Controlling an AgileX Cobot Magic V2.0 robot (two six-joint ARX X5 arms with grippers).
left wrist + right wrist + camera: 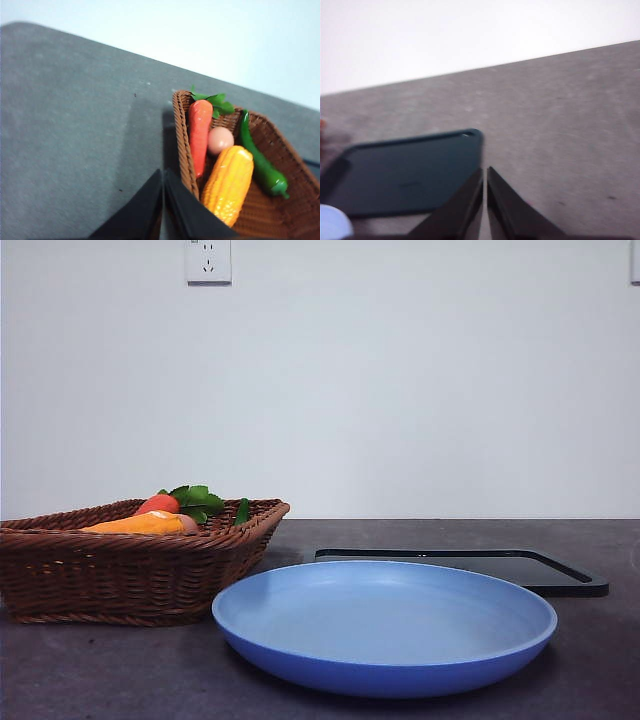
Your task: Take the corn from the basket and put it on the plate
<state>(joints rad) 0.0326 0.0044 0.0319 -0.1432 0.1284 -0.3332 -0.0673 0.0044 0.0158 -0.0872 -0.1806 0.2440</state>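
Nearest the front camera sits the light-blue plate (385, 625), bare, on the dark grey worktop (100, 670). Behind it to one side lies a flat black tray (520, 568); on the other side stands the brown wicker basket (120, 575), just beside the plate's rim. The corn (229, 184) lies in the basket next to a carrot (199, 135) with green leaves, a small pinkish egg-shaped item (220, 140) and a green pepper (260, 162). The left gripper (163, 175) hangs above the worktop at the basket's outer edge, its jaws pressed together and holding nothing. The right gripper (485, 172) hovers over the worktop beside the tray's corner, jaws likewise closed and empty. Neither arm shows in the front view.
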